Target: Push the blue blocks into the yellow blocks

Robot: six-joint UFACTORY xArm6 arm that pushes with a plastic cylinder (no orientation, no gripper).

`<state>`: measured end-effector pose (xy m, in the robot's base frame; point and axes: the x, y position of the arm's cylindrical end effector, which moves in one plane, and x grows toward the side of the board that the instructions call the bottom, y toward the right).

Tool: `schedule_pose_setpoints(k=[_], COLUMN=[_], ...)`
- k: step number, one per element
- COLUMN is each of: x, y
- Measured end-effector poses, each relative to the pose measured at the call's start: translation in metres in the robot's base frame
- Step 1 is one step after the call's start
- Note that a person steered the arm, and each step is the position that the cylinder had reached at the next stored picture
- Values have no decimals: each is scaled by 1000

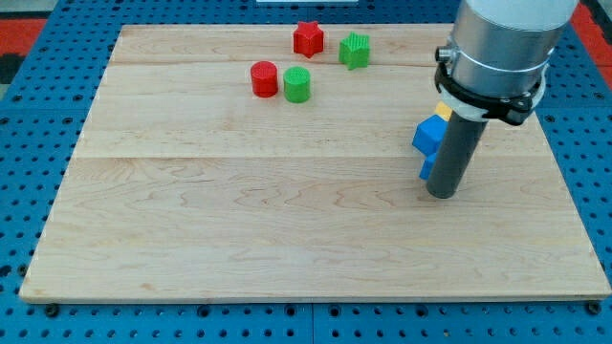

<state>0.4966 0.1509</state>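
Pale wooden tabletop (287, 239): my tip (441, 195), no fingers fitted, touches blue blocks (430, 136), nudging them toward a half-hidden yellow block (444, 111).

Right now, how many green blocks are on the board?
2. One green block is near the view's top, right of the red star; the green cylinder stands beside the red cylinder. The arm may hide others.

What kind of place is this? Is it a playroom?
Probably a robot lab bench, not a playroom. A wooden board lies on a blue pegboard full of holes, and a robot arm's rod, my tip, pushes a blue block.
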Motion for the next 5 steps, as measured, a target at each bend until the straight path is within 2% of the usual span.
schedule_pose_setpoints(k=[3,4,5], x=[-24,5,21], y=[24,-3,-89])
